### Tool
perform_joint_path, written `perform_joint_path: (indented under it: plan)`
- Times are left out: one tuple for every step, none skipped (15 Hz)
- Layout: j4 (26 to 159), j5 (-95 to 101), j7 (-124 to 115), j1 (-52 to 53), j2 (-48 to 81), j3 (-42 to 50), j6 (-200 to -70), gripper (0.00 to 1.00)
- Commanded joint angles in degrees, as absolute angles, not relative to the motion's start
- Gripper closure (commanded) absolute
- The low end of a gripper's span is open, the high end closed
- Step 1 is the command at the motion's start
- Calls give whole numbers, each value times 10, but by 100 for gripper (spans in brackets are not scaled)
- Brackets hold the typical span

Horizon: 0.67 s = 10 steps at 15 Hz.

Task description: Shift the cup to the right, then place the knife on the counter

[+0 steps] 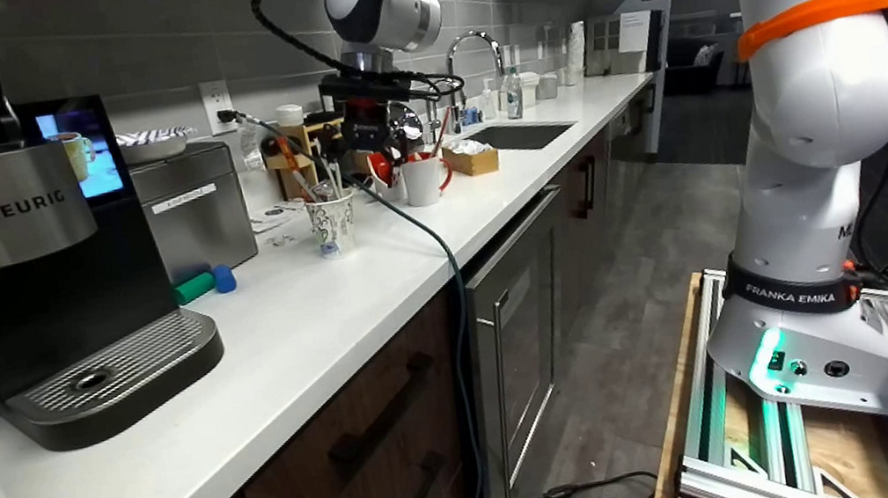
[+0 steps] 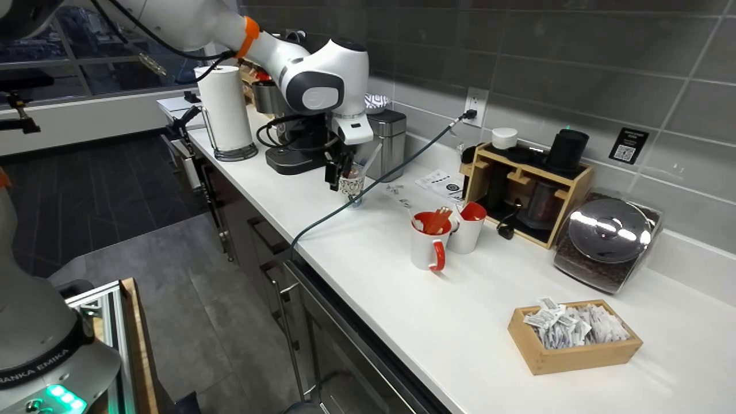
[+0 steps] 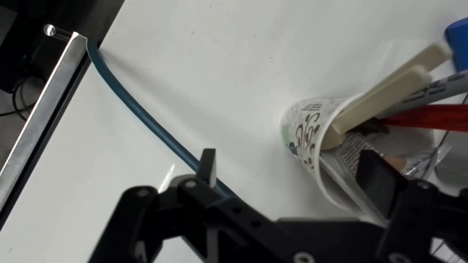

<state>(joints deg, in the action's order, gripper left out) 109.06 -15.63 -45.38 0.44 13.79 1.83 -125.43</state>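
Cup [image 3: 306, 133] stands upright near the wide-spread jaws, one jaw overlapping its mouth in the wrist view

Ambient light dim in both exterior views; white counter [image 2: 368, 261] bright. Silver canister lid [image 2: 604, 244]: white glare. Base status light [image 1: 766, 356]: glows green. Wrist view: soft shadow lies beside teal cable [image 3: 137, 109]; stir sticks [image 3: 382, 98] and gripper [image 3: 292, 173] are softly blurred.

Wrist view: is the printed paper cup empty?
No, the printed paper cup holds pale sticks and a red item jutting past its rim.
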Motion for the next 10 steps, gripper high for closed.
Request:
perform_joint_path:
  plan:
    - [1065, -142, -494, 14, 159, 23, -1235, 31]
    - [1062, -141, -498, 15, 163, 22, -1235, 36]
    - [1058, -139, -502, 16, 165, 22, -1234, 41]
    - [1055, -137, -505, 17, 168, 22, -1232, 52]
    - [1053, -135, -508, 18, 170, 22, -1231, 56]
    - [1050, -133, -510, 19, 173, 22, -1230, 60]
    - [1047, -131, -512, 21, 175, 22, -1229, 63]
    - [1044, -129, -514, 22, 177, 22, -1227, 63]
    - [1042, -127, -515, 23, 178, 22, -1225, 68]
    - [1040, -125, -517, 23, 179, 22, -1223, 81]
